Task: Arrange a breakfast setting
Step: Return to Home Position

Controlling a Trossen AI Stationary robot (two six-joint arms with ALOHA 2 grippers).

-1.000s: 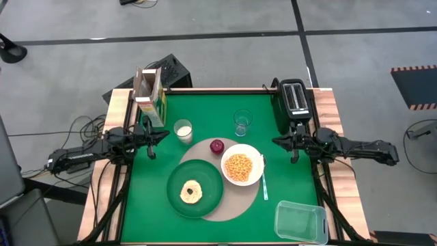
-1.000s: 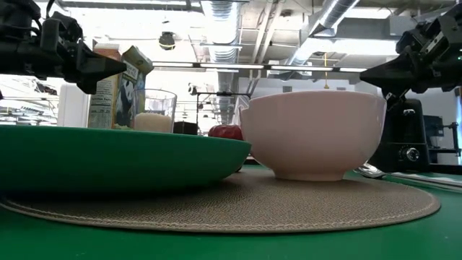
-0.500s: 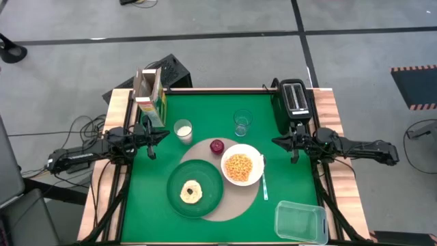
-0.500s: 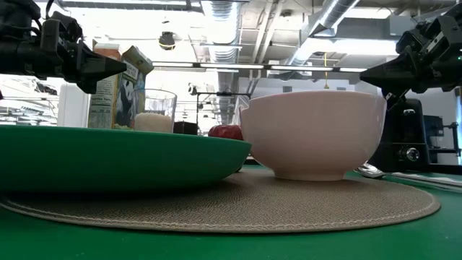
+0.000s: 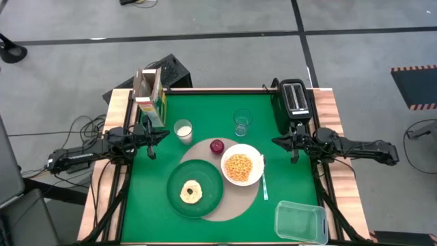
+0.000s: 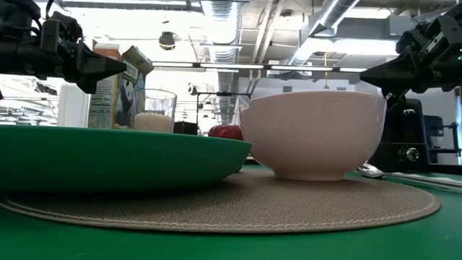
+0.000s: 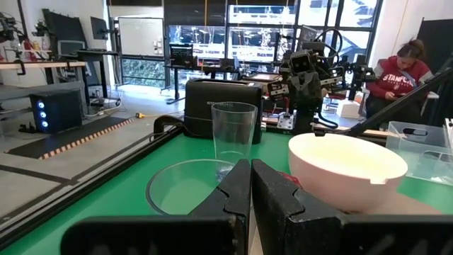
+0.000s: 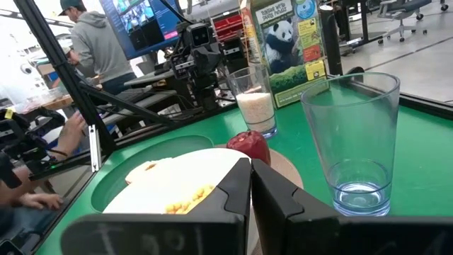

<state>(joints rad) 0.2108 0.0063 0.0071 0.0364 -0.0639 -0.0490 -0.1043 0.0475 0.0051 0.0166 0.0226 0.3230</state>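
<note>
A: Setting, front to back?
B: Green plate (image 5: 208,174) with bagel (image 5: 191,192) on tan mat (image 5: 235,205). White bowl (image 5: 256,156) of cereal beside it, spoon (image 5: 263,179) just right of the bowl. Clear glass (image 5: 242,122) and cereal box (image 5: 150,92) behind.
A: Grippers?
B: Left gripper (image 5: 165,134) and right gripper (image 5: 276,141) hover at the table's sides, fingers pressed together, empty.

A: Cams?
B: High view: overhead, straight down, whole table (image 5: 205,102). Low view: tabletop ht, looking level across, v. close to the white bowl (image 6: 312,133) (fills mid-frame), room behind.
A: Wrists?
B: Low, from opp. table sides, facing each other; both share the clear glass (image 7: 233,134) + bowl, as does overhead.
</note>
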